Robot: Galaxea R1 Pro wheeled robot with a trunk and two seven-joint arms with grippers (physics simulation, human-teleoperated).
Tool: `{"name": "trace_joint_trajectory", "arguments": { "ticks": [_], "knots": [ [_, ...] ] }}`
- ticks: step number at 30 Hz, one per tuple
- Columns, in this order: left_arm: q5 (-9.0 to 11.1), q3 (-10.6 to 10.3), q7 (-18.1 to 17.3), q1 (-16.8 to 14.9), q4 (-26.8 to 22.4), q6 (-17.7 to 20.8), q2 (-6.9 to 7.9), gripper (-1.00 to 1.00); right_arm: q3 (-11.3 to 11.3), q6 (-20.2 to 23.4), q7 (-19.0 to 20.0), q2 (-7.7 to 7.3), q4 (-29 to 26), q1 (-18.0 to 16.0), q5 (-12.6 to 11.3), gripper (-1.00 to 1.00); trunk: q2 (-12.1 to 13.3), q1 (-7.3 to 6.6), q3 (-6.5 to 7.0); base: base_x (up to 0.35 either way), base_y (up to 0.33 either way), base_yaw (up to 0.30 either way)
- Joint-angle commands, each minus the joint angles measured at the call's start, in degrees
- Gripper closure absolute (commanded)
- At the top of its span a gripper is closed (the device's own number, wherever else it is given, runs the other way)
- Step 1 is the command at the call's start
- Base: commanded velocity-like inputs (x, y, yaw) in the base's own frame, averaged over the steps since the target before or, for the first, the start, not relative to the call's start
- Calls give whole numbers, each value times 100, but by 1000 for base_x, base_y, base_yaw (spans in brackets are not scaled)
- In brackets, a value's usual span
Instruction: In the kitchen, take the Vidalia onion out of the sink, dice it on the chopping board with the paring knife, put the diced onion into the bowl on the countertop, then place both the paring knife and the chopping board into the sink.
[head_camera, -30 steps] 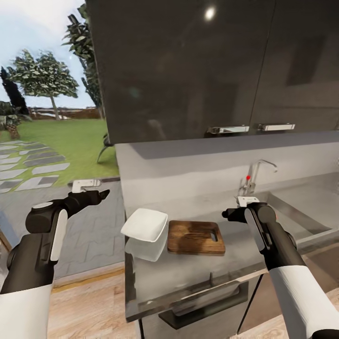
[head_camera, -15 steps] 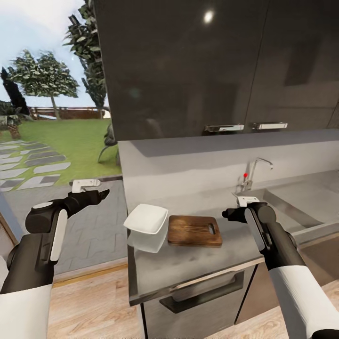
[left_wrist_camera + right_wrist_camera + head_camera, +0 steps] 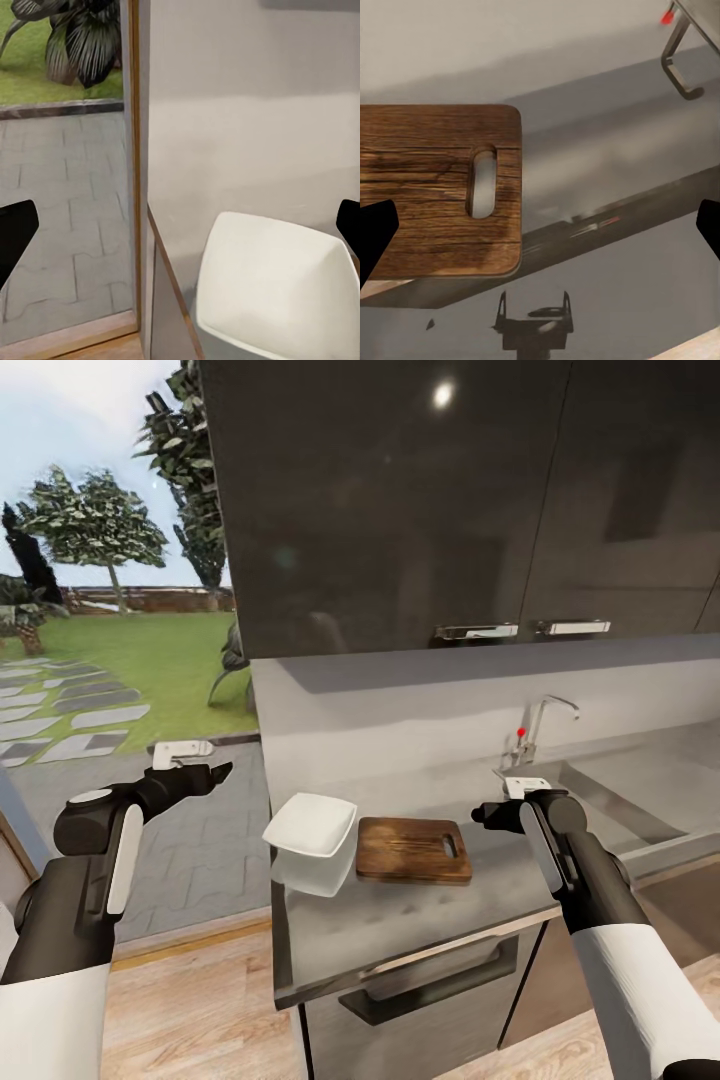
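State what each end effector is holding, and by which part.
Nothing is held. The left end effector is open over the patio; the right end effector is open above the countertop, beside the chopping board.

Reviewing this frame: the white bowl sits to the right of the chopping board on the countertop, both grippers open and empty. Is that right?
Not quite. In the head view the bowl sits to the left of the chopping board, at the countertop's end. The left gripper and right gripper are open and empty.

A home kitchen: grey countertop [image 3: 420, 920], sink [image 3: 640, 800] with tap [image 3: 545, 725], dark wall cabinets [image 3: 460, 500].
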Motion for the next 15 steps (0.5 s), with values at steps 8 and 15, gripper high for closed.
{"name": "trace_joint_trajectory", "arguments": {
  "ticks": [8, 15],
  "knots": [
    [3, 9, -18, -7, -4, 32, 0, -100, 12, 19, -55, -5, -4, -4, -58, -100, -10, 3, -53, 0, 0, 0],
    [3, 9, -16, -5, -4, 32, 0, -100, 12, 19, -56, -5, -4, -4, -58, -100, -10, 3, -114, 0, 0, 0]
  ]
}}
